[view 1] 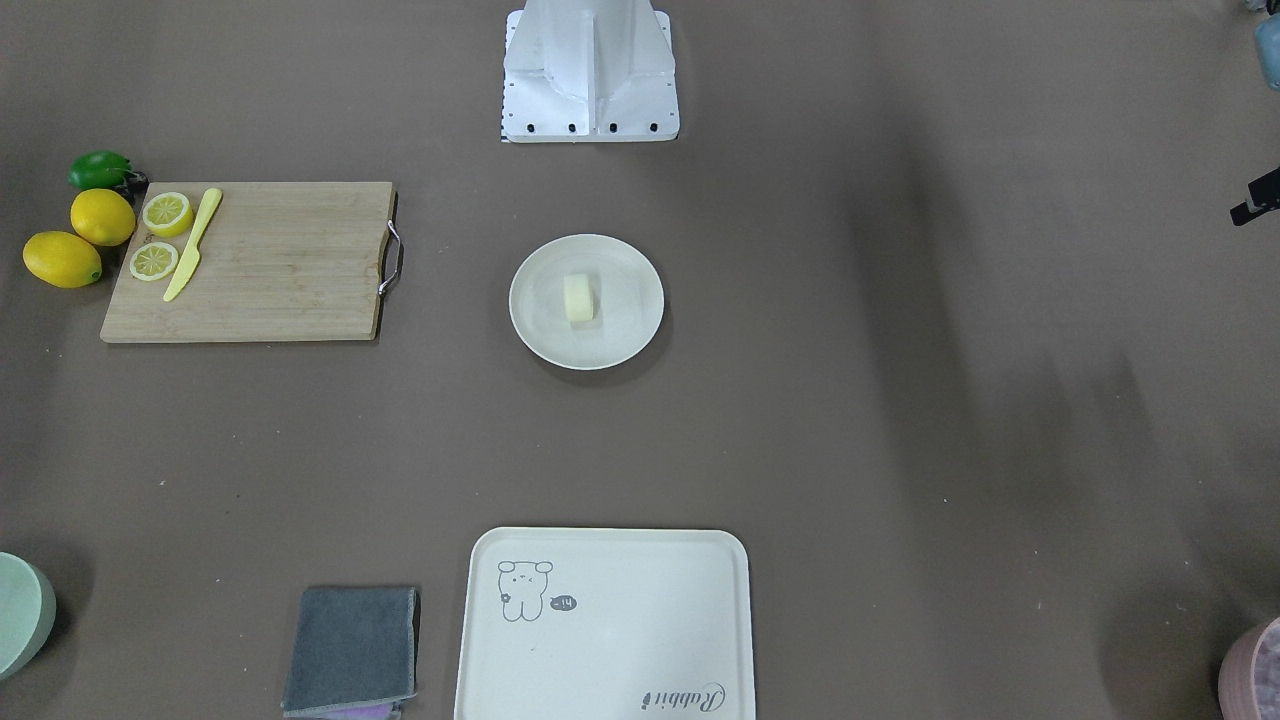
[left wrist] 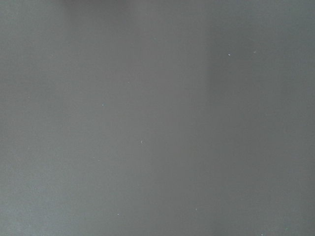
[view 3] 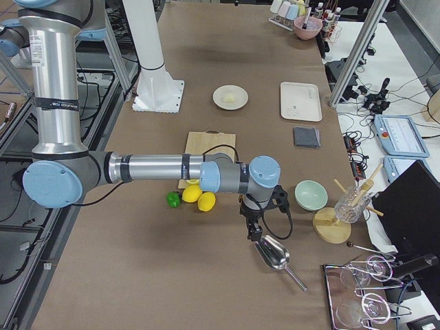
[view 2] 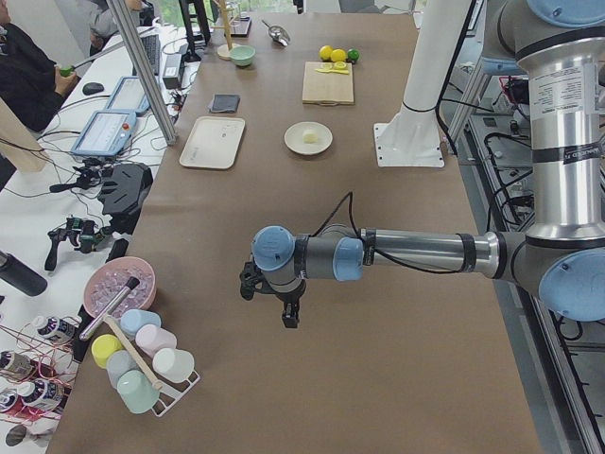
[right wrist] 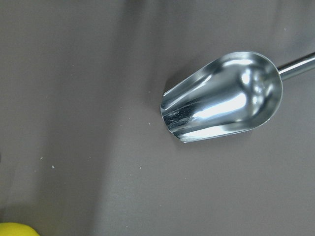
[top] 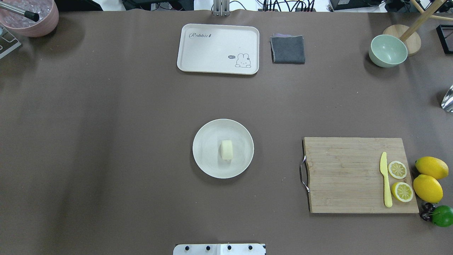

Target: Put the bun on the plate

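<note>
Brown-covered table point(top: 106, 124), white side desk point(view 2: 28, 227) alongside, aluminium frame posts point(view 2: 144, 71).

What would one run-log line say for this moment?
bun: lying on plate | left gripper: over table, far from plate, state unclear | right gripper: over metal scoop, state unclear | status: placement looks done

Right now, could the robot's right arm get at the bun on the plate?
Probably yes. The bun lies uncovered in the middle of the plate, nothing over it. The right gripper hangs far off near a metal scoop at the end of the table, so it is a long way.
</note>
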You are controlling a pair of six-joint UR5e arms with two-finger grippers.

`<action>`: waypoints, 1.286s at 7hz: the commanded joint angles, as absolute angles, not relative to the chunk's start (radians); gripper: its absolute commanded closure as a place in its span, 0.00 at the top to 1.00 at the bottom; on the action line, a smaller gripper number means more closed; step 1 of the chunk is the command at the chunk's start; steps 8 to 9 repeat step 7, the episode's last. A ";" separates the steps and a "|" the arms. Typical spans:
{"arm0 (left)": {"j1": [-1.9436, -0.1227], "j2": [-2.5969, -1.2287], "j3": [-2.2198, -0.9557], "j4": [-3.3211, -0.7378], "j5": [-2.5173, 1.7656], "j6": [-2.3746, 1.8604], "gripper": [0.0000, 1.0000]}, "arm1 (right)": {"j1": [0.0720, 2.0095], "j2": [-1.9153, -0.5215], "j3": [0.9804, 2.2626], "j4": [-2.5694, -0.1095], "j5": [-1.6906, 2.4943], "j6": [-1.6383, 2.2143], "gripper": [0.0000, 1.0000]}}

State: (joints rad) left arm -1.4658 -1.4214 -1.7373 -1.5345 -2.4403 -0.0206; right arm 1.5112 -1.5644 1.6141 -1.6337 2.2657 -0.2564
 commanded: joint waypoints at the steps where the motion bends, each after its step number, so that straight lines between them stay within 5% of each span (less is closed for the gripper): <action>1: -1.466 -1.422 -1.741 -1.536 -2.387 -0.021 0.98 | 1.511 -1.562 1.615 -1.634 2.266 -0.255 1.00; 9: -1.468 -1.424 -1.749 -1.536 -2.393 -0.021 0.98 | 1.511 -1.563 1.612 -1.634 2.284 -0.255 1.00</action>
